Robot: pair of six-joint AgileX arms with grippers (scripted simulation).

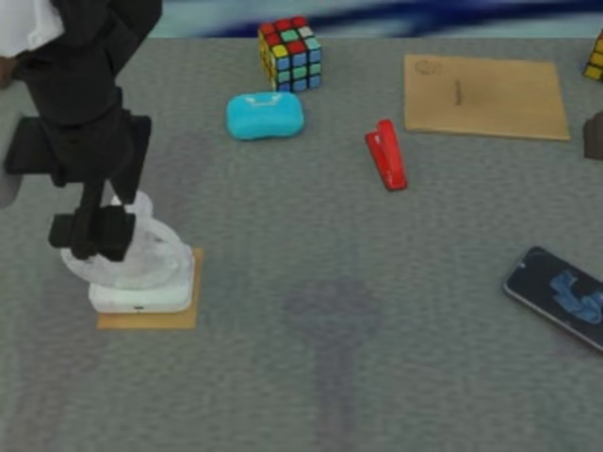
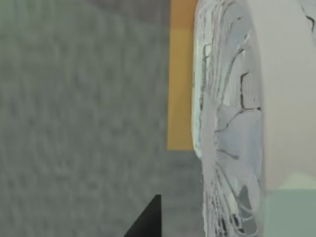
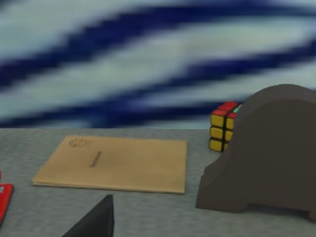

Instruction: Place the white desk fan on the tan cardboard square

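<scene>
Left claw (image 1: 94, 235) setting white desk fan (image 1: 141, 268) onto tan cardboard square (image 1: 151, 315).
Fan is sitting below the claw; grip state cannot be told; release and lifting come next.

Left tool (image 1: 94, 231) low, far left.

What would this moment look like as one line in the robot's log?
left gripper: over fan, near table's left | white desk fan: standing on tan cardboard square | right arm: out of top view
</scene>
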